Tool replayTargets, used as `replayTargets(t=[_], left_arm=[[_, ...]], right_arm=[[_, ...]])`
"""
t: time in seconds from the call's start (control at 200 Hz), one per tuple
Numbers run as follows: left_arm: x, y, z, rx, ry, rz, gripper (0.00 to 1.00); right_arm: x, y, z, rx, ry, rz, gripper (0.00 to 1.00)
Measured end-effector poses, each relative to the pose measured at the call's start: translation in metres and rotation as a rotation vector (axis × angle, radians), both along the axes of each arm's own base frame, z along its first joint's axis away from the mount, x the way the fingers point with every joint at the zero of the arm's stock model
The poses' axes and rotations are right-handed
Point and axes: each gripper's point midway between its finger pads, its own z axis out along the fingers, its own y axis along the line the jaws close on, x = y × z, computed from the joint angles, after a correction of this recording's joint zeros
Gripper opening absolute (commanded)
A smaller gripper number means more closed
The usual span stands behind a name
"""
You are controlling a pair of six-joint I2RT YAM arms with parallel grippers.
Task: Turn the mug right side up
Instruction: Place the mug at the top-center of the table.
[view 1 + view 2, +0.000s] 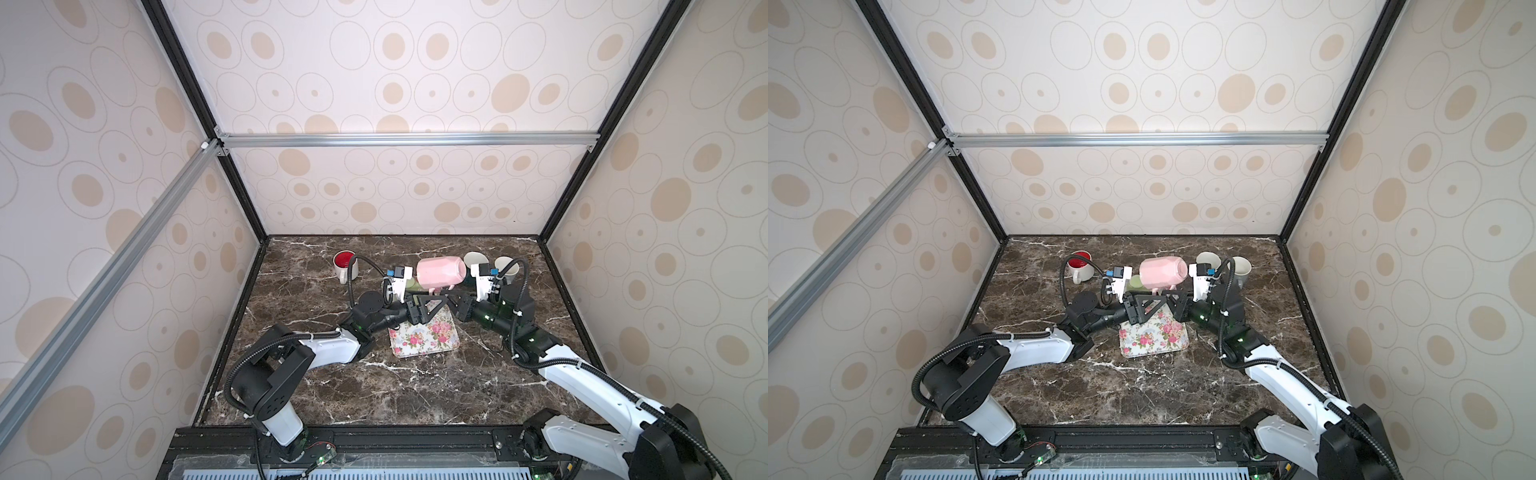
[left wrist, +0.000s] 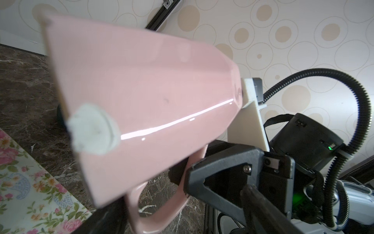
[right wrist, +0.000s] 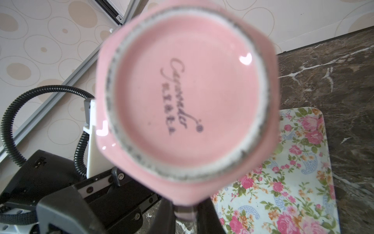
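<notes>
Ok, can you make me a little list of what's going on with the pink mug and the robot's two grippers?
pink mug: lifted, lying sideways, handle down, by the flowery tray
mug bottom: faces the right wrist camera
right gripper: shut on the pink mug's handle
left gripper: open, close beside the mug
other mugs: mug with red inside, two pale mugs, at the back of the table
right side up: not yet

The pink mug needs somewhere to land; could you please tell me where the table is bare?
Bare marble runs across the front of the table, between the floral tray and the near edge. The tray's visible part holds a green thing toward the back. Crowded: the back, where the pink mug hangs in the right gripper, between the red-lined mug and two pale mugs.
</notes>
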Motion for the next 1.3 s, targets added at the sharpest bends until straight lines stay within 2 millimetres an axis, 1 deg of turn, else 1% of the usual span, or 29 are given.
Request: replayTargets(t=[0.275, 0.48, 0.635, 0.71, 0.78, 0.855, 0.93, 1.0, 1.035, 1.3], left_arm=[[0.002, 0.000, 0.001, -0.001, 0.005, 0.003, 0.72], [0.004, 0.002, -0.001, 0.002, 0.010, 0.010, 0.58], [0.006, 0.005, 0.001, -0.007, 0.016, 0.014, 0.51], [0.007, 0.006, 0.002, -0.014, 0.023, 0.015, 0.46], [0.008, 0.007, 0.002, -0.017, 0.027, 0.014, 0.45], [0.008, 0.007, 0.001, -0.014, 0.032, 0.012, 0.41], [0.009, 0.008, 0.000, -0.013, 0.033, 0.011, 0.40], [0.009, 0.008, 0.001, -0.014, 0.033, 0.010, 0.34], [0.009, 0.008, 0.000, -0.013, 0.033, 0.011, 0.33], [0.013, 0.011, 0.000, -0.014, 0.039, 0.025, 0.29]], right_arm=[[-0.001, 0.002, 0.004, 0.019, -0.009, 0.011, 0.00], [-0.003, 0.004, 0.006, 0.035, -0.018, 0.024, 0.00], [-0.003, 0.004, 0.006, 0.041, -0.024, 0.024, 0.00], [-0.002, 0.003, 0.007, 0.043, -0.027, 0.022, 0.00], [-0.003, 0.003, 0.006, 0.049, -0.025, 0.026, 0.00], [-0.004, 0.003, 0.004, 0.055, -0.018, 0.030, 0.00], [-0.004, 0.003, 0.004, 0.060, -0.015, 0.032, 0.00], [-0.004, 0.003, 0.004, 0.064, -0.010, 0.032, 0.00], [-0.004, 0.002, 0.004, 0.067, -0.007, 0.030, 0.00], [-0.002, 0.004, 0.003, 0.076, -0.008, 0.036, 0.00]])
